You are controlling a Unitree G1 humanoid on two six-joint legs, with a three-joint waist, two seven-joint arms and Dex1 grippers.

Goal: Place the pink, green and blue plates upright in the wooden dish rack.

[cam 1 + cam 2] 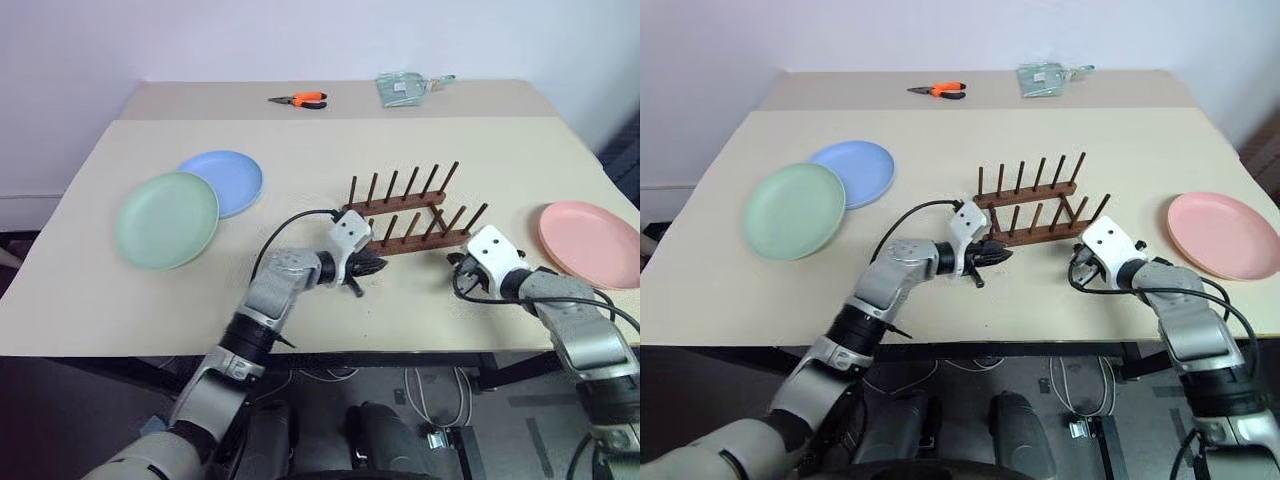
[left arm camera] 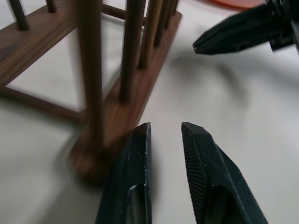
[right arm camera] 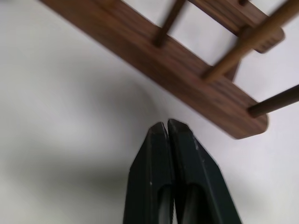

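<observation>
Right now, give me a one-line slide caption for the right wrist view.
Shut right gripper poised over the table just short of the wooden dish rack base rail.

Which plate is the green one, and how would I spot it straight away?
Start at the beige table and look to its left side, away from the wooden rack in the middle. Two plates overlap there: the green plate is the nearer one, lying over the blue plate's edge. The pink plate lies alone at the far right.

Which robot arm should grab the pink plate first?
The right. The pink plate lies flat on the right gripper's side, while the left gripper sits past the wooden dish rack, toward the green plate.
</observation>
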